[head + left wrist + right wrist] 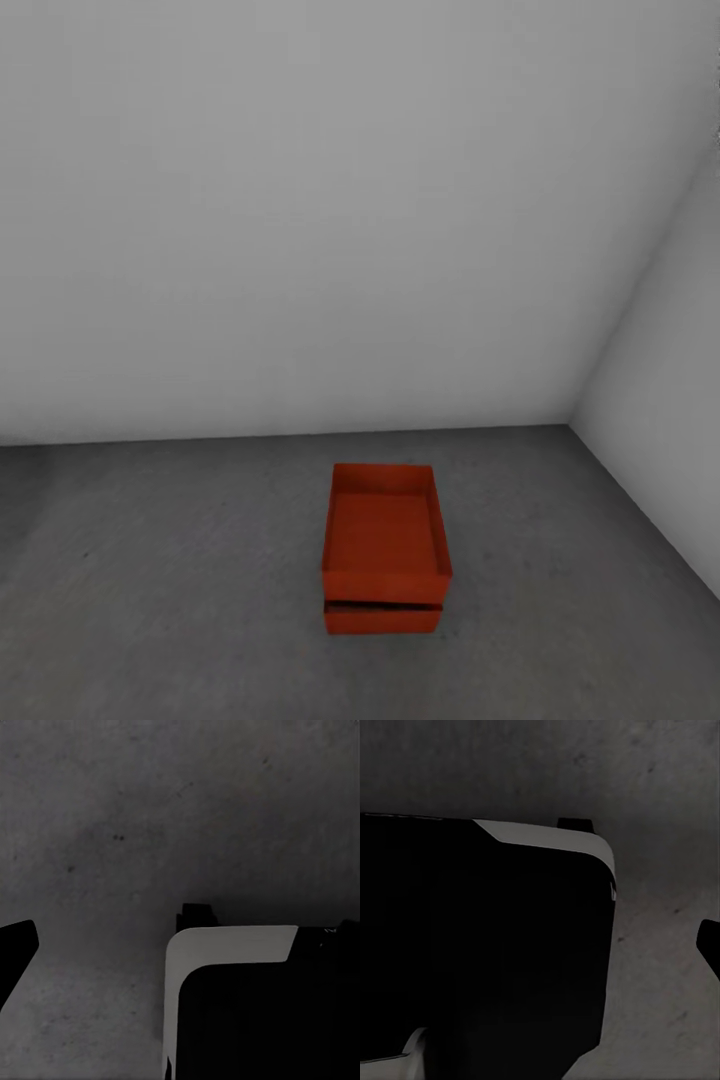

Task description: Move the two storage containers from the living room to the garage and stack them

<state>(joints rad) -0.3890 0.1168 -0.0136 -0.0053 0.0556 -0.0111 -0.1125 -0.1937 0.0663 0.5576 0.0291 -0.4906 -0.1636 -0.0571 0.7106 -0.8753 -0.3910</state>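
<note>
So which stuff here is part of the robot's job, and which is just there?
Part of the job:
- upper storage container, stacked on the other
- lower storage container, on the floor
- grey concrete floor of the garage

Just there:
- white walls
- the robot's own black-and-white body, seen from the wrist cameras

We see two orange-red open boxes: top orange-red box (384,530), plain, no pattern, brighter orange inside; bottom orange-red box (382,619), same colour, thin dark line between them. We see dark grey speckled concrete floor (180,580), small dark spots on it in both wrist views (112,832) (660,945). Plain white-grey walls (300,200), no marks. Black robot body with white-grey edge (232,945) (540,836).
</note>
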